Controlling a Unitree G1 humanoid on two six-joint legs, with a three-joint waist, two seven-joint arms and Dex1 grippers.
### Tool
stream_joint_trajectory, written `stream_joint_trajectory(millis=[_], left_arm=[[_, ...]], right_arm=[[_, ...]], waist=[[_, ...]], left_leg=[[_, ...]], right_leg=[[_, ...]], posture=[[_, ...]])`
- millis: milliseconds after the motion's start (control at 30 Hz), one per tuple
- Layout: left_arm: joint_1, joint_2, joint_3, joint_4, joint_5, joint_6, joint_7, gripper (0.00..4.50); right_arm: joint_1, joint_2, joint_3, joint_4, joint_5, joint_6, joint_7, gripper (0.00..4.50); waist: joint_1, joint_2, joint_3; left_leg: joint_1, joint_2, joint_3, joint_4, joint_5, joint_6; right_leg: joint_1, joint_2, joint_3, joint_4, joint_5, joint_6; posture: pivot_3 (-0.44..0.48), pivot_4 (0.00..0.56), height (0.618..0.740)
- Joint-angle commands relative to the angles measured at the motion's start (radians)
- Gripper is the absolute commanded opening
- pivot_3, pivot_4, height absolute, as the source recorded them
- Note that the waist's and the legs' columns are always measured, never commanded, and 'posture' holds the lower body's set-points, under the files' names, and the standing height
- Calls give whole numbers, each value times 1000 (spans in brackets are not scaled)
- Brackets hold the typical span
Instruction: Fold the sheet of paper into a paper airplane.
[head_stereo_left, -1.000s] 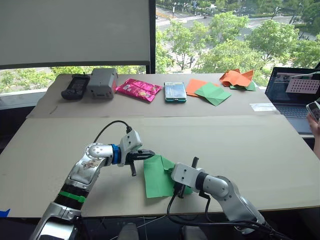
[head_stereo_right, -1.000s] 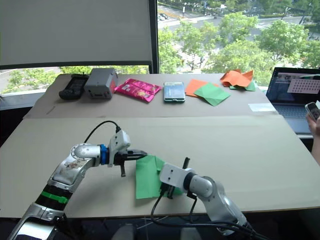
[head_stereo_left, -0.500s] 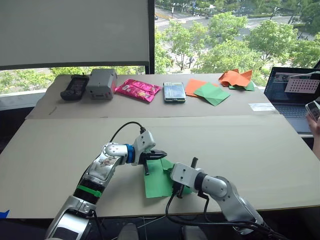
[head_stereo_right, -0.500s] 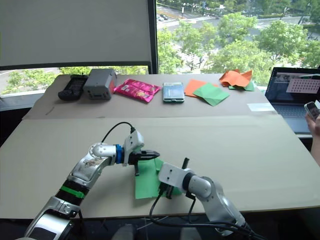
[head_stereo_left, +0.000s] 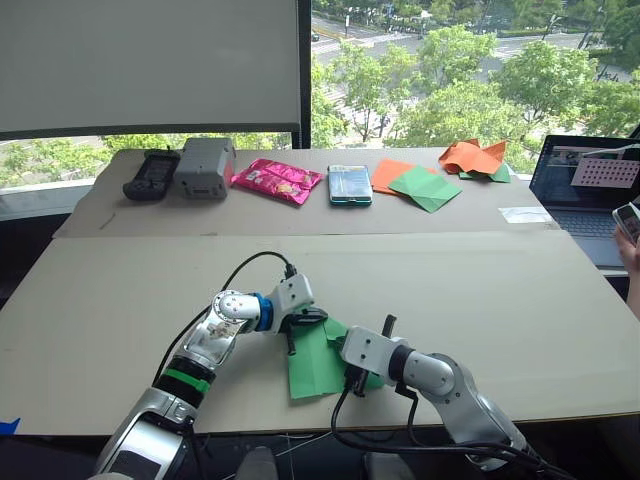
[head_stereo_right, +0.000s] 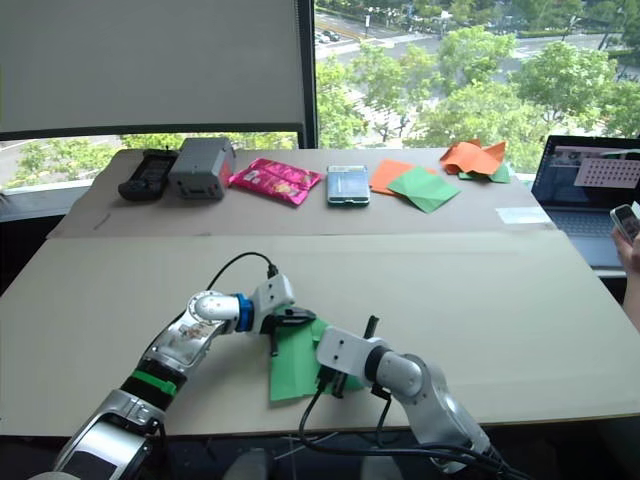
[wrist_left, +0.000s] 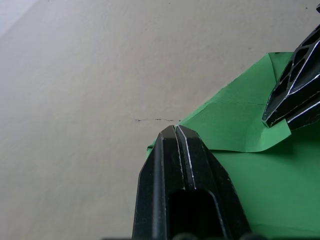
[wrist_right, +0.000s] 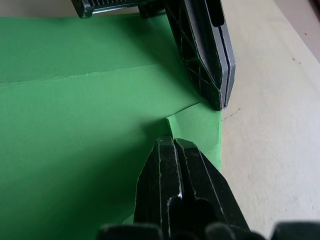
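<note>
The sheet of paper (head_stereo_left: 318, 358) is seen lying flat near the front edge of the table (head_stereo_left: 120, 300), roughly midway along that edge, with a small flap folded over at its far corner and a crease line across it. The left gripper (wrist_left: 175, 128) is brought onto the sheet's far edge, its two black fingers pressed together with no gap and their tips touching the paper where green meets bare tabletop. The right gripper (wrist_right: 173, 141) is set on the sheet's right side, fingers likewise closed tight, the tips resting at the edge of the small folded flap; the flap's edge is pinched between them, and nothing between the left pair. The two grippers are held just beside each other over the folded corner. Along the far edge of the table are lined a black handset (head_stereo_left: 151, 172), a grey box (head_stereo_left: 204, 165), a pink packet (head_stereo_left: 277, 179), a flat teal box, a duller green square overlapping an orange sheet (head_stereo_left: 414, 183) and a crumpled paper heap (head_stereo_left: 475, 157). A laptop (head_stereo_left: 588, 183) is placed at the right edge.
</note>
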Motion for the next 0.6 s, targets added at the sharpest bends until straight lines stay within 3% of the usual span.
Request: stream_joint_trajectory(millis=[33,300,533,600], left_arm=[[-21,-10,-13,27,31,-14,12,0],[-26,9,-42,63,76,-28,-5,0],[-22,14,-44,69,81,-41,-8,0],[-23,15,-44,71,83,-43,-7,0]], right_arm=[[2,3,9,-17,2,10,11,32],[-3,-3,5,-32,-1,16,23,32],[-4,30,-67,-79,91,66,39,2404],[-18,53,-117,-115,167,109,61,2644]], waist=[[0,0,0],[0,0,-2],[0,0,-2],[0,0,-2]], left_leg=[[0,0,0,0,0,0],[1,0,0,0,0,0],[1,0,0,0,0,0],[1,0,0,0,0,0]], right_leg=[[0,0,0,0,0,0],[1,0,0,0,0,0],[0,0,0,2,0,0],[0,0,0,3,0,0]], posture=[[0,150,718],[0,150,718],[0,150,718],[0,150,718]])
